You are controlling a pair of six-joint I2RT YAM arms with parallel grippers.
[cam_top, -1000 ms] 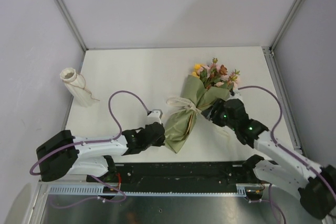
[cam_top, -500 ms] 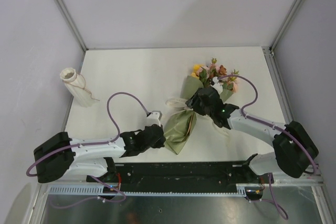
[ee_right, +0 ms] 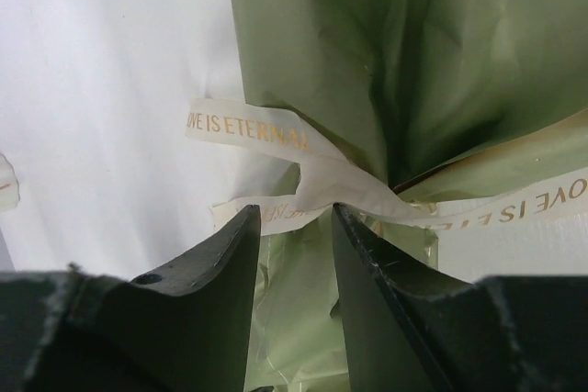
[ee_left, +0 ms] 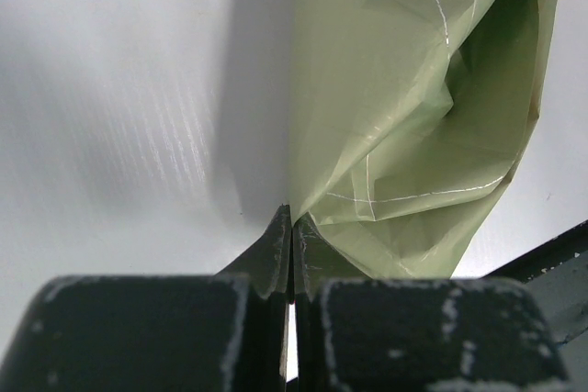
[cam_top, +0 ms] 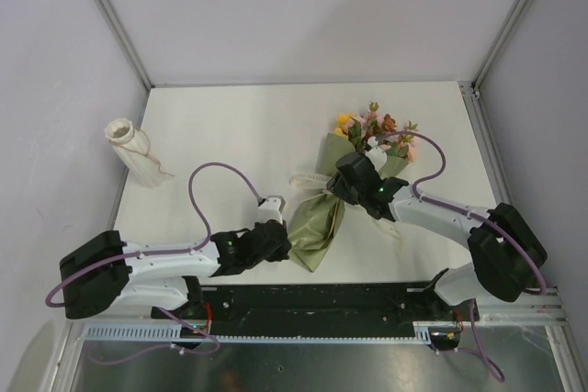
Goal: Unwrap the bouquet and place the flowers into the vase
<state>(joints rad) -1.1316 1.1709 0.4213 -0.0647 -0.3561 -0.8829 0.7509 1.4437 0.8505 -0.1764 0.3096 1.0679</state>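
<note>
The bouquet (cam_top: pixel 323 213) lies on the white tabletop (cam_top: pixel 239 126), right of centre, with its flowers (cam_top: pixel 375 128) pointing to the far edge and the wrapped stem end towards the arms. The right gripper (ee_right: pixel 296 213) hangs over the tied waist of the bundle, its fingers apart on either side of the cream ribbon (ee_right: pixel 248 128) at the knot, with nothing clamped. The left gripper (ee_left: pixel 291 227) sits low at the near end of the olive paper (ee_left: pixel 404 89), its fingers pressed together right at the paper's edge; whether any paper is caught between them cannot be told. The vase (cam_top: pixel 131 149) stands well apart at the tabletop's left edge.
</note>
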